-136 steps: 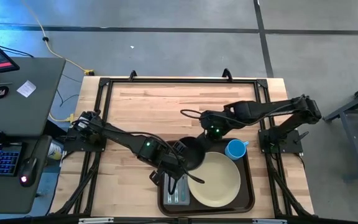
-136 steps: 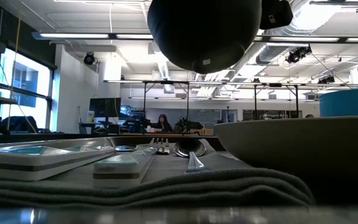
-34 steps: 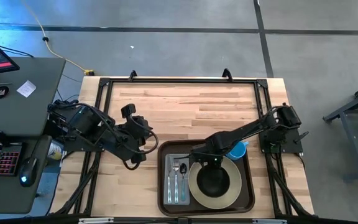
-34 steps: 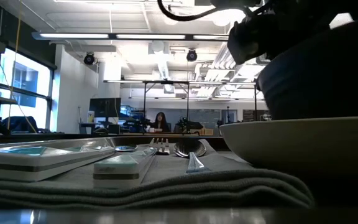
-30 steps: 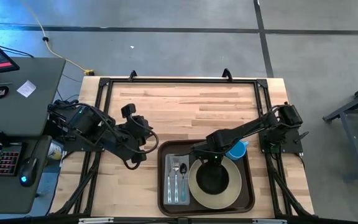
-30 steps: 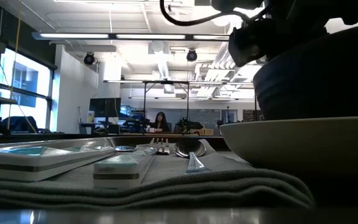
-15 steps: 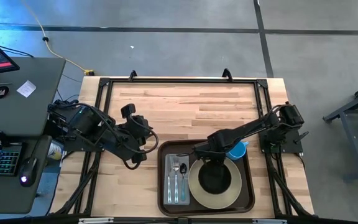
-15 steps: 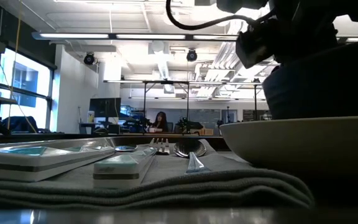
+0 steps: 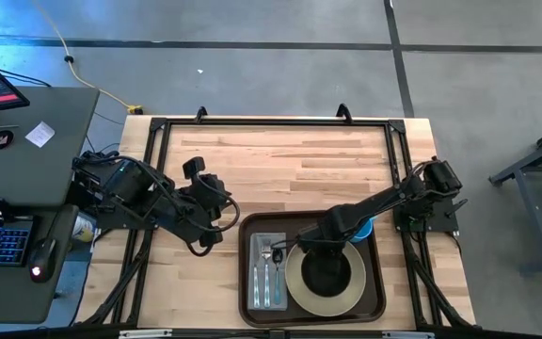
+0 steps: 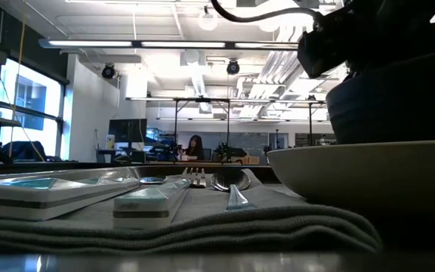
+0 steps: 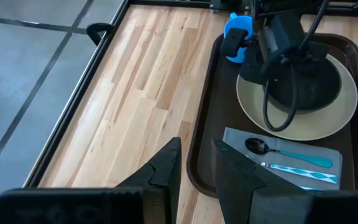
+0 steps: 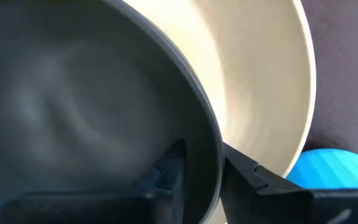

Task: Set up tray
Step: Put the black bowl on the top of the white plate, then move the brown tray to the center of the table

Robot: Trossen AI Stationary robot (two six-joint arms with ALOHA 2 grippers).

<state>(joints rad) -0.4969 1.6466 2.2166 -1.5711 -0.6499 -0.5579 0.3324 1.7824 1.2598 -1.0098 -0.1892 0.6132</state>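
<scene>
The tray (image 9: 376,299) lies on the wooden surface (image 9: 271,165) at its near edge, right of centre. On it, a cream plate (image 9: 346,292) fills the middle and right part, and a dark bowl (image 9: 327,273) stands upright in the plate's centre. A grey napkin (image 9: 257,282) lies along the tray's left side, carrying a knife, a fork (image 9: 264,275) and a spoon (image 9: 278,271) with teal handles. A blue cup (image 9: 361,227) stands in the tray's far right corner, just beside the plate.

Right tool (image 12: 199,163): at the bowl's far rim. In the right wrist view one finger (image 12: 166,171) sits inside the bowl and the other (image 12: 253,174) outside, with the rim between them. The fingers stand slightly apart; whether they grip or have let go of the rim cannot be told.

Left tool (image 11: 194,163): drawn back over bare surface to the left of the tray, well apart from it. Its fingers stand a narrow gap apart and hold nothing.

The low view shows the napkin and cutlery in front, and the bowl seated in the plate at right.
</scene>
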